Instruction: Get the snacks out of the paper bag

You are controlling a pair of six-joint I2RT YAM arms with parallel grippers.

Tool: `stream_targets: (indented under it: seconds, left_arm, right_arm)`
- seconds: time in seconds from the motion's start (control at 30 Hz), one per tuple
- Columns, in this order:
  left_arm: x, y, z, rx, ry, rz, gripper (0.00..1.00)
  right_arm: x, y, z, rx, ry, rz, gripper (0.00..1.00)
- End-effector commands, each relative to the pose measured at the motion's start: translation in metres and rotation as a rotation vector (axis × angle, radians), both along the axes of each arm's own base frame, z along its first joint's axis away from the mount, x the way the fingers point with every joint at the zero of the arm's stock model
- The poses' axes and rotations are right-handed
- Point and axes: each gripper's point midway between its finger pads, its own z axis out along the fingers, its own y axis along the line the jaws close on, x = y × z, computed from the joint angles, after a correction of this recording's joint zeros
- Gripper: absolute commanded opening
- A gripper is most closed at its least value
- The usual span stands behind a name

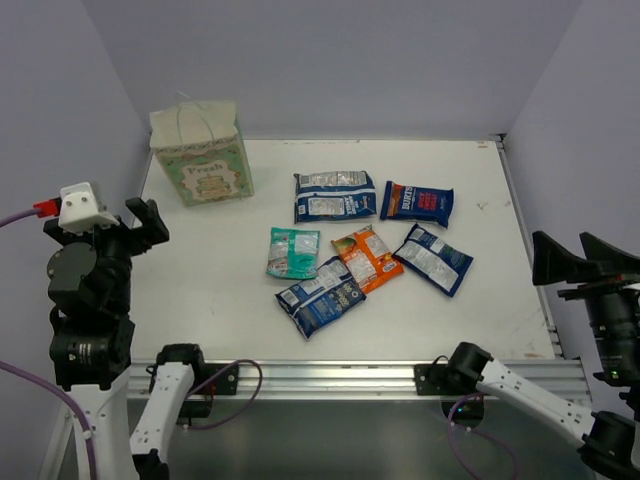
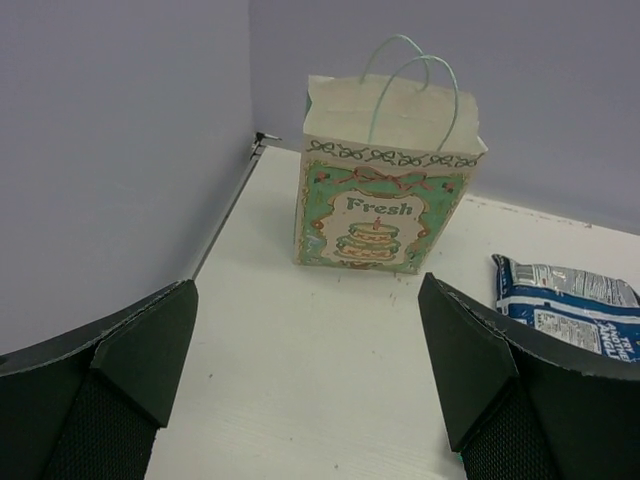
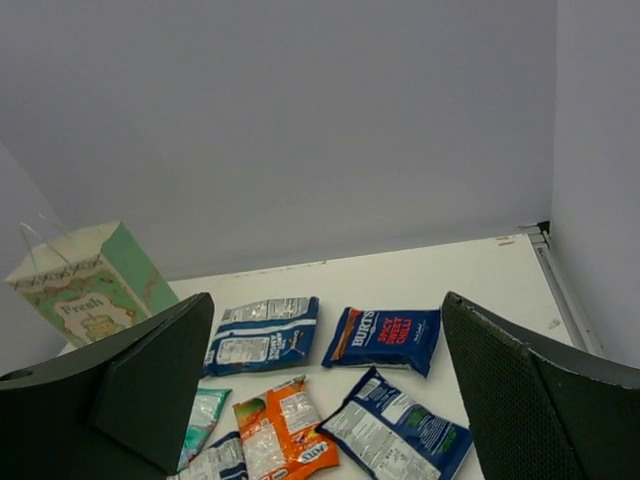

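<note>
The bag (image 1: 201, 155) was made of paper, pale green and cream, and shaped like a tall box. A cake picture and the word "Fresh" were printed on its front, and thin mint string handles were looped over its top. It was stood upright near the far left corner of the table (image 1: 480, 300), which was white, flat and smooth. Six snacks (image 1: 362, 243) were laid flat on the table outside the bag, all thin, shiny and crinkly like foil. A blue-and-white pack (image 1: 335, 195) and a blue pack with a red patch (image 1: 417, 203) were set side by side at the back. A teal pack (image 1: 293, 252), an orange pack (image 1: 368, 262) and two more blue packs (image 1: 433, 259) (image 1: 321, 297) were bunched close together in front of them. The left gripper (image 1: 145, 225), black with pointed wedge fingers, was held up at the table's left edge with its jaws spread wide and nothing in them. The bag was seen straight ahead of it, well apart. The right gripper (image 1: 565, 255) was held past the right edge, jaws also spread wide and bare, with the snacks well apart from it.
</note>
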Motion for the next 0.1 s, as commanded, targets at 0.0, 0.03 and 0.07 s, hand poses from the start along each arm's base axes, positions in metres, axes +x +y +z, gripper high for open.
stream_targets:
  seconds: [0.0, 0.03, 0.07]
  left_arm:
    - [0.0071, -0.003, -0.0059, -0.014, 0.021, -0.011, 1.0]
    - [0.01, -0.0054, -0.0086, -0.015, 0.032, -0.024, 1.0]
    - [0.0114, -0.0063, -0.0095, -0.015, 0.036, -0.028, 1.0]
  right_arm:
    - [0.0016, 0.0083, -0.0049, 0.01, 0.018, 0.027, 0.99]
    - [0.0031, 0.013, -0.0047, 0.004, 0.021, 0.04, 0.99]
    - [0.0039, 0.0152, -0.0043, 0.009, 0.024, 0.045, 0.99]
